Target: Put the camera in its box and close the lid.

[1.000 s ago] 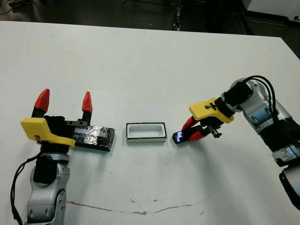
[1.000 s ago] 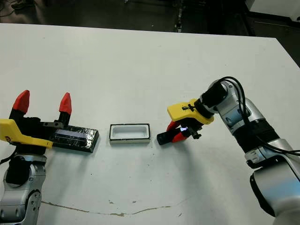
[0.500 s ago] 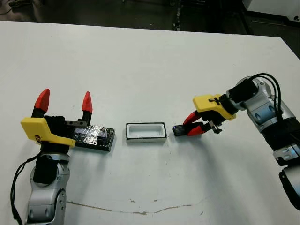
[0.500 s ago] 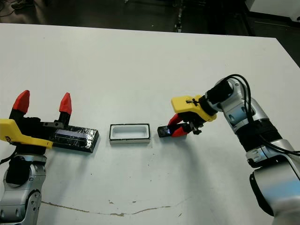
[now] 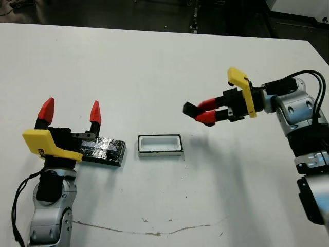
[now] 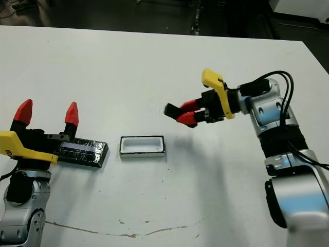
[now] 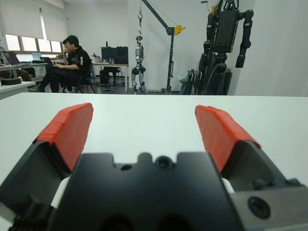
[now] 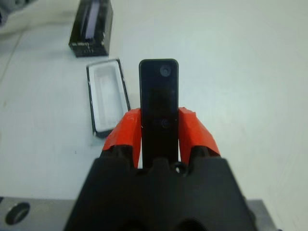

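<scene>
right gripper (image 5: 204, 111) clamps the camera (image 8: 159, 98), held above the table, up and right of the box (image 5: 160, 145). left gripper (image 5: 70, 114) gapes wide by the lid (image 5: 103, 150).

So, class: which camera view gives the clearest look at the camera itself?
The right wrist view: the camera stands lengthwise between the right gripper fingers, its face and lens visible. Both eye views show only its dark end past the red tips, above the table. The left wrist view misses it.

Head pair looks steeply down on the surface (image 5: 154, 67), sharing the box (image 5: 160, 145); wrist views sit close behind each hand
</scene>
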